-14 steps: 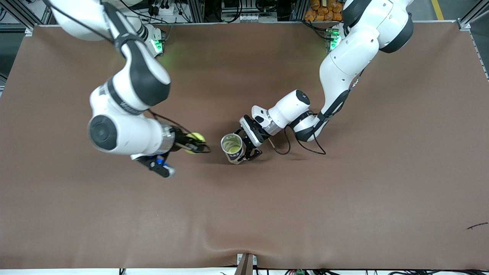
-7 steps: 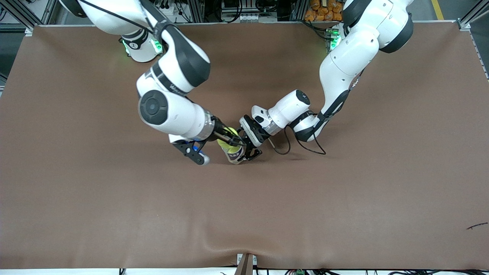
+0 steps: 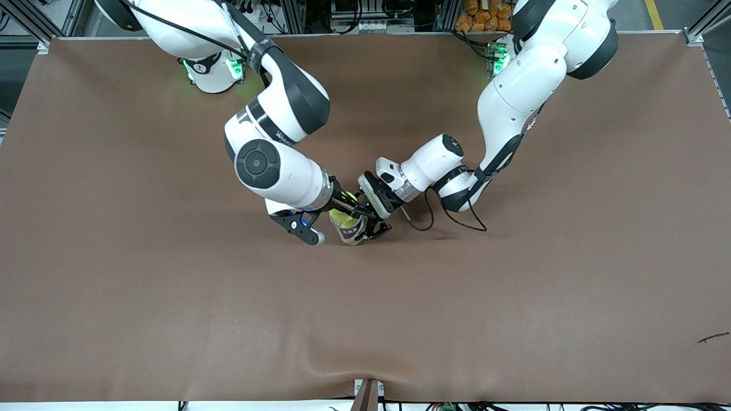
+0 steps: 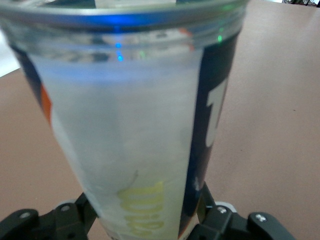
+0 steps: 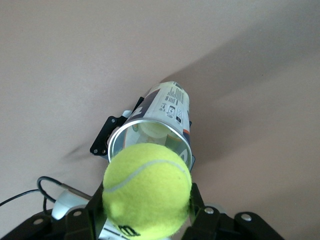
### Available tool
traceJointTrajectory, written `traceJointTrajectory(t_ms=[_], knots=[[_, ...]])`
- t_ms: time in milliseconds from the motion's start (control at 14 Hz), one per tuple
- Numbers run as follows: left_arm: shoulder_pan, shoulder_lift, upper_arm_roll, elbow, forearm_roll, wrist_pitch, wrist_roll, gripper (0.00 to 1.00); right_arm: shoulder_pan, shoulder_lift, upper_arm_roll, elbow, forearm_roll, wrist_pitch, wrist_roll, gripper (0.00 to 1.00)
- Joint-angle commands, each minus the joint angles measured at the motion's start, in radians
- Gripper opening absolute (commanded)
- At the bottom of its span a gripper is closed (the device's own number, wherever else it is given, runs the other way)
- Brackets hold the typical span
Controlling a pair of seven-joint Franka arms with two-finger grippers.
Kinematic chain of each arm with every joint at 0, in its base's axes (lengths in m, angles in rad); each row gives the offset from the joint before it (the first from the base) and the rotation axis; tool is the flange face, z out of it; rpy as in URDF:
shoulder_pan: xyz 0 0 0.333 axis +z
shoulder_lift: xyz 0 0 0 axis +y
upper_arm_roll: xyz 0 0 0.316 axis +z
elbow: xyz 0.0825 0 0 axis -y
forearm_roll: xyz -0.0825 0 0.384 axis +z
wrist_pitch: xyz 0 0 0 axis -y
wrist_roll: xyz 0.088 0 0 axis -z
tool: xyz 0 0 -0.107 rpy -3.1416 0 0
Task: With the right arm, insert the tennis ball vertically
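The yellow-green tennis ball (image 3: 341, 217) is gripped in my right gripper (image 3: 348, 209), which is shut on it directly over the open mouth of a clear ball can (image 3: 354, 233). In the right wrist view the tennis ball (image 5: 147, 190) sits between the black fingers (image 5: 80, 220) and covers part of the can's metal rim (image 5: 120, 135). Something yellow-green shows inside the can. The can stands upright near the table's middle, and my left gripper (image 3: 368, 224) is shut on its side. In the left wrist view the can's wall (image 4: 130, 125), with its dark blue label, fills the picture.
A brown cloth (image 3: 514, 285) covers the whole table. A black cable (image 3: 425, 220) loops off the left wrist beside the can. A small dark mark (image 3: 714, 337) lies near the front corner at the left arm's end.
My right arm has swung in from its own end of the table, carrying the tennis ball to just above the can's mouth. The left arm and the can have not moved.
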Motion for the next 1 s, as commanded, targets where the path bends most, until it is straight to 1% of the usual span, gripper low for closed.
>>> traceJointTrajectory(t_ms=[0, 72, 358, 573, 644, 787, 859, 931], knots=[[0.005, 0.012, -0.007, 0.012, 0.024, 0.009, 0.001, 0.8, 0.007, -0.001, -0.007, 0.003, -0.015, 0.001, 0.015, 0.74], [0.005, 0.011, -0.007, 0.012, 0.024, 0.009, 0.001, 0.8, 0.006, -0.001, -0.007, 0.003, -0.015, 0.001, 0.015, 1.0], [0.005, 0.009, -0.007, 0.011, 0.026, 0.009, -0.001, 0.8, -0.002, -0.001, -0.007, 0.003, -0.013, 0.0, 0.015, 1.0], [0.006, 0.009, -0.007, 0.011, 0.026, 0.009, 0.001, 0.8, -0.045, -0.007, -0.007, 0.003, -0.013, -0.008, -0.025, 1.0], [0.006, 0.009, -0.007, 0.011, 0.026, 0.009, -0.001, 0.8, -0.071, -0.012, -0.007, -0.009, -0.013, -0.022, -0.091, 1.0], [0.006, 0.009, -0.007, 0.011, 0.026, 0.009, 0.001, 0.81, -0.12, -0.042, -0.011, -0.035, -0.016, -0.092, -0.256, 1.0], [0.006, 0.009, -0.007, 0.011, 0.029, 0.009, 0.001, 0.83, -0.152, -0.058, -0.011, -0.041, -0.032, -0.121, -0.333, 1.0], [0.008, 0.009, -0.007, 0.011, 0.03, 0.009, -0.001, 0.88, -0.189, -0.073, -0.01, -0.043, -0.061, -0.156, -0.407, 1.0]])
